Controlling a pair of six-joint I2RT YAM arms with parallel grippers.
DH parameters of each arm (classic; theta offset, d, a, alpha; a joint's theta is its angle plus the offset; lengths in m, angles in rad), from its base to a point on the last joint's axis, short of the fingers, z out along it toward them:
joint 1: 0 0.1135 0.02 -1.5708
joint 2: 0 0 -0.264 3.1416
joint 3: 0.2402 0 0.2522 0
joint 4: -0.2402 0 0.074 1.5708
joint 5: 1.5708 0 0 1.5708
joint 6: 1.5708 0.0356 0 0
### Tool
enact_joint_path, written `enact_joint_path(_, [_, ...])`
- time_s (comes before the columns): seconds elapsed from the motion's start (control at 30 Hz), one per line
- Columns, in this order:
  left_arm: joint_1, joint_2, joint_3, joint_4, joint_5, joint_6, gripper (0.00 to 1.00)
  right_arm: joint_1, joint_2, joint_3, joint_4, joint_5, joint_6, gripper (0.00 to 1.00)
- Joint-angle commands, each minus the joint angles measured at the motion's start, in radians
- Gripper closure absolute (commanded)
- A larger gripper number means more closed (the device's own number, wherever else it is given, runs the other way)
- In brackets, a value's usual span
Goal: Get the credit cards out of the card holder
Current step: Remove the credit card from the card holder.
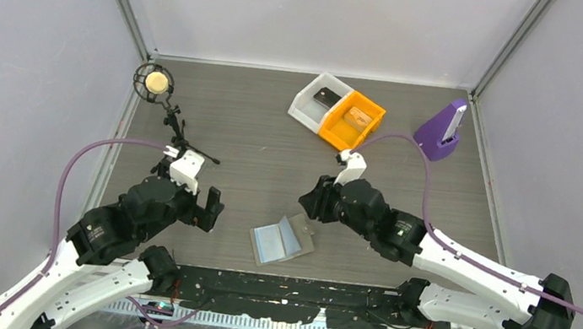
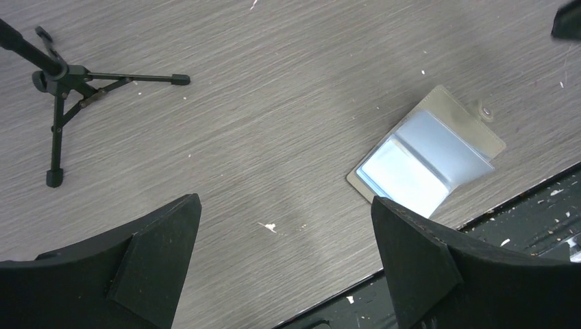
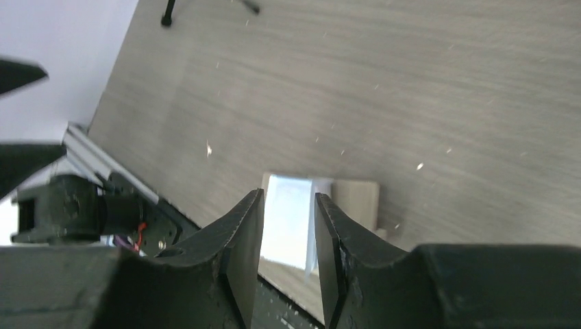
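I see the card holder lying open on the table, blue panels up, close to the near edge and between my two arms. My left pincer is spread wide with nothing in it, the holder off to its right. My right pincer hangs just beyond the holder, jaws parted only narrowly, gripping nothing.

Open table surrounds the card holder (mic stand and bins well apart).
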Motion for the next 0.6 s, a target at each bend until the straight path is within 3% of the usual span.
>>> enact_joint_path(0.0, [0.005,-0.02,-0.008,0.033,-0.045,0.021,0.0,0.099,0.042,-0.011,0.023,0.051,0.027,0.59])
enact_joint_path(0.2, [0.005,-0.048,0.004,0.01,-0.081,0.007,0.02,0.225,0.194,0.016,0.086,0.082,0.028,0.55])
enact_joint_path(0.3, [0.005,-0.093,-0.004,0.018,-0.117,0.003,0.02,0.262,0.273,0.057,0.1,0.071,0.027,0.47])
enact_joint_path(0.57, [0.005,-0.179,-0.02,0.03,-0.18,-0.007,0.01,0.32,0.506,0.188,-0.003,0.118,-0.022,0.37])
